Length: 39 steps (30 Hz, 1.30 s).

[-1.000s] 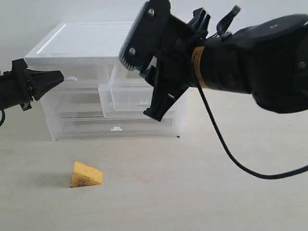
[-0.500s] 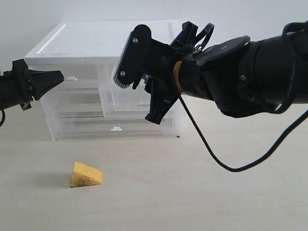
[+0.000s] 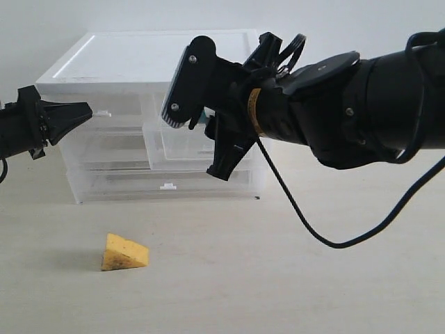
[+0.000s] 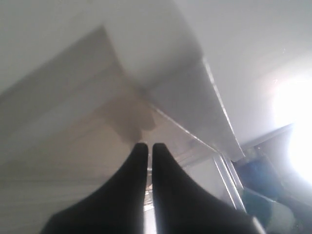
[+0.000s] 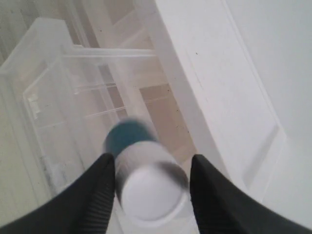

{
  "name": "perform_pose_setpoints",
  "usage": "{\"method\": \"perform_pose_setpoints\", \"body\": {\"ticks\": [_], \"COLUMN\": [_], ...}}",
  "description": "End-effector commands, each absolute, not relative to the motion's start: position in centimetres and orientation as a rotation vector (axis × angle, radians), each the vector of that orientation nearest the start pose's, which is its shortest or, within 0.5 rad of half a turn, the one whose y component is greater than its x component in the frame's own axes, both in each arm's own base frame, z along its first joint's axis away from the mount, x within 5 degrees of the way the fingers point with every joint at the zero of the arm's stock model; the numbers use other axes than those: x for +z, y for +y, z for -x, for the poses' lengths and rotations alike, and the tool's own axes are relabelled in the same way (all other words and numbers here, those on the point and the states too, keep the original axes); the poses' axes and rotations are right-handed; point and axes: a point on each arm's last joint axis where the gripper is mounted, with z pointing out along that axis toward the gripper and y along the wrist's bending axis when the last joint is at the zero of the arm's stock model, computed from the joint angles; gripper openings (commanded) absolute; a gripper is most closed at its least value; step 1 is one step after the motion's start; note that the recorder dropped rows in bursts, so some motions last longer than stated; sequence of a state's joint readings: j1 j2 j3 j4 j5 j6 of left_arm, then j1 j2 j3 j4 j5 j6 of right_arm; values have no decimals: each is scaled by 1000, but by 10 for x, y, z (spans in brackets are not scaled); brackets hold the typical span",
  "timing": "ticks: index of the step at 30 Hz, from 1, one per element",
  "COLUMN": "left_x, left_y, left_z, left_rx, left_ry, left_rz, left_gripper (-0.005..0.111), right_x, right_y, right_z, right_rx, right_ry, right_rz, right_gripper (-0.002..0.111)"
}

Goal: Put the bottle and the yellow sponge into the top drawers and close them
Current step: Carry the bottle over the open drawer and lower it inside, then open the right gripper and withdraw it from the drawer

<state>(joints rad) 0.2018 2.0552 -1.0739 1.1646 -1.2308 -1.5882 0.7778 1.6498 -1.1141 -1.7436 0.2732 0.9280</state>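
Observation:
The bottle (image 5: 146,180), teal with a white cap, shows blurred between my right gripper's (image 5: 152,170) fingers, with a gap on one side. That gripper (image 3: 192,145) is open and hangs over the pulled-out right top drawer (image 3: 174,147); a sliver of teal of the bottle (image 3: 199,118) shows there. The left top drawer (image 3: 104,104) is pushed in. The yellow sponge (image 3: 124,253) lies on the table in front of the cabinet. My left gripper (image 3: 87,109) is shut and empty, pointing at the cabinet's left side, and its tips (image 4: 146,146) are nearly touching.
The translucent cabinet with a white top (image 3: 139,59) stands at the back, with full-width drawers (image 3: 167,182) below. A black cable (image 3: 313,223) loops down from the right arm. The open drawer's clear walls (image 5: 58,97) lie under the bottle.
My right arm came down over the open drawer, and its jaws have widened around the bottle, which is now blurred. The left gripper and the sponge have not moved.

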Motion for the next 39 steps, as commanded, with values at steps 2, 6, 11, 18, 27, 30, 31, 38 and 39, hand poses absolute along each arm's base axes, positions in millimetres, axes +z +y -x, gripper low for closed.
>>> {"method": "perform_pose_setpoints", "body": {"ticks": [2,6,11,18,27,30,31,38,39], "left_x": [173,173,173,173,173,173,173,173,173], "left_y": [-1,-1,-1,-1,-1,-1,-1,-1,-1], "left_z": [-395,-395,-395,-395,-395,-395,-395,-395,-395], "left_rx": [-1362,-1362,-1359,-1359,-1360,-1360,-1360,-1360,-1360], "left_ry": [1780,1780,1780,1780,1782,1779,1779,1785,1785], "left_rz": [110,110,106,106,104,107,107,100,100], "left_gripper": [4,4,4,4,4,4,4,4,4], "right_x": [281,282,289,293,295,292,292,290,290], "right_y": [246,246,243,241,236,242,244,246,246], "right_z": [-287,-286,-285,-284,-287,-284,-282,-281,-281], "right_rx": [-300,-295,-235,-10,32,112,144,205,209], "right_ry": [1497,1499,1555,1709,1764,1779,1785,1819,1823], "right_rz": [1262,1253,1142,855,683,721,729,691,685], "right_gripper": [45,45,42,25,0,0,0,0,0]}}
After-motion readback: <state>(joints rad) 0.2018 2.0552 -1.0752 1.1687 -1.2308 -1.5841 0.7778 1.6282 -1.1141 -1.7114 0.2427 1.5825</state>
